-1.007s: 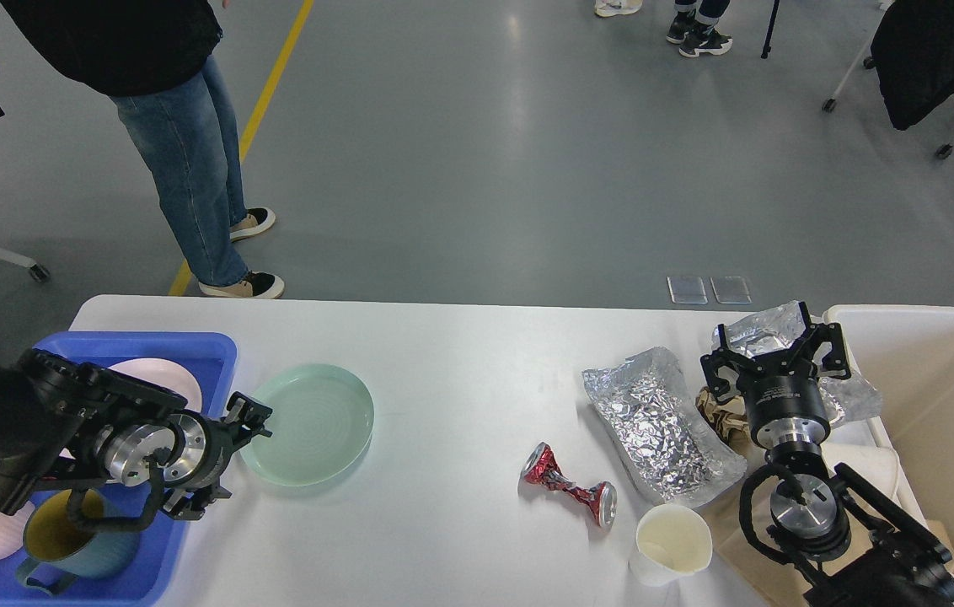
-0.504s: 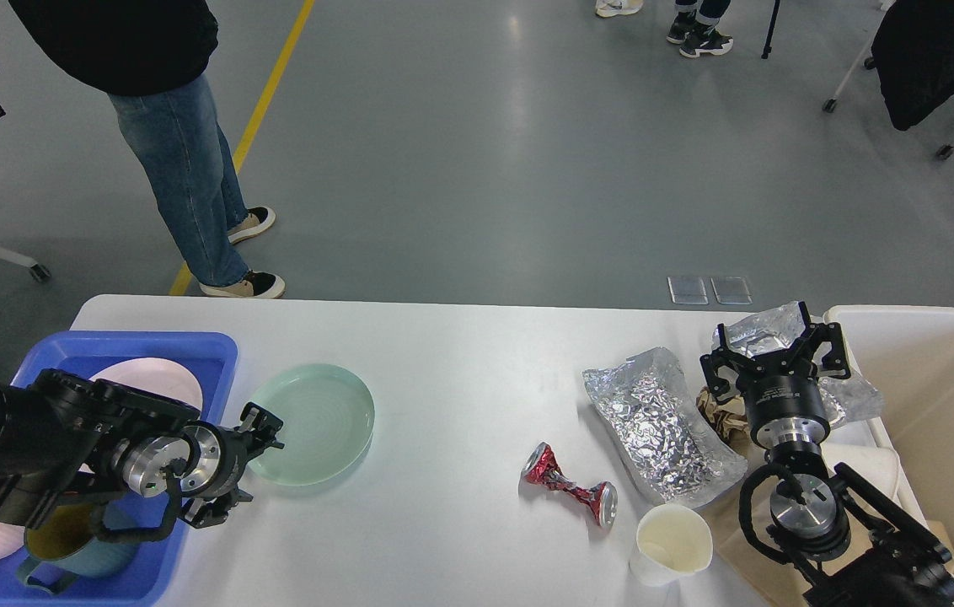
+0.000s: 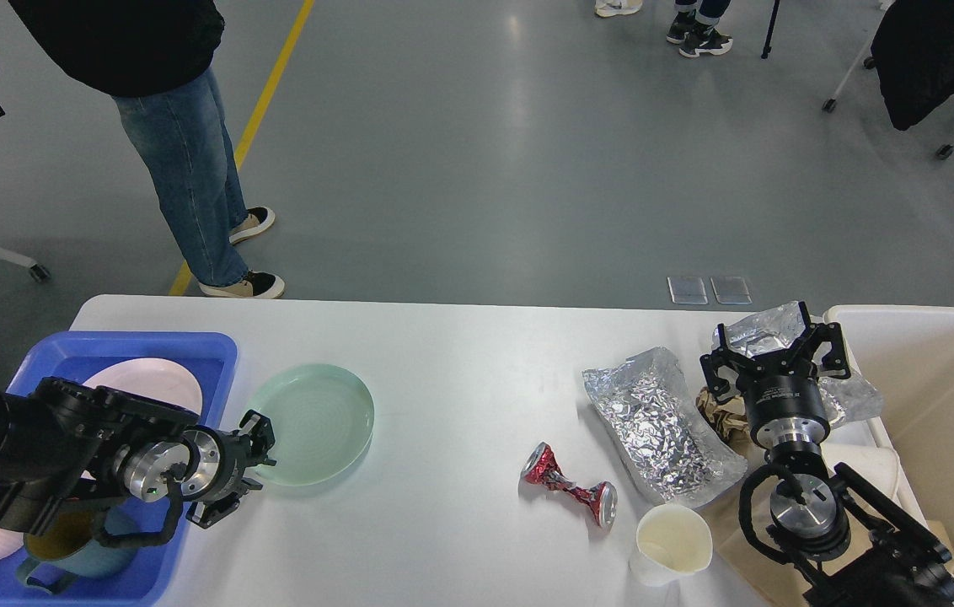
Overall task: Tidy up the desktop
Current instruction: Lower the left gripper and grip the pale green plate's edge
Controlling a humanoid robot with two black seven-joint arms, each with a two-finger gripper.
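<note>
The white desktop (image 3: 460, 371) carries a pale green plate (image 3: 313, 421), a crushed red can (image 3: 570, 487), a flattened foil tray (image 3: 662, 426), a crumpled foil piece (image 3: 768, 333), crumpled brown paper (image 3: 720, 413) and a white paper cup (image 3: 671, 544). My left gripper (image 3: 249, 465) is mostly closed, low at the plate's near-left rim, holding nothing. My right gripper (image 3: 776, 354) is open, its fingers spread over the crumpled foil piece at the desktop's right end.
A blue tray (image 3: 216, 354) at the left holds a pink plate (image 3: 152, 379) and a teal mug (image 3: 72, 544). A cream-white bin (image 3: 949, 396) stands at the right. A person in jeans (image 3: 190, 169) stands beyond the far left edge.
My left gripper has moved nearer and lower, down to the green plate's near-left rim. The right arm and the objects have not moved.
</note>
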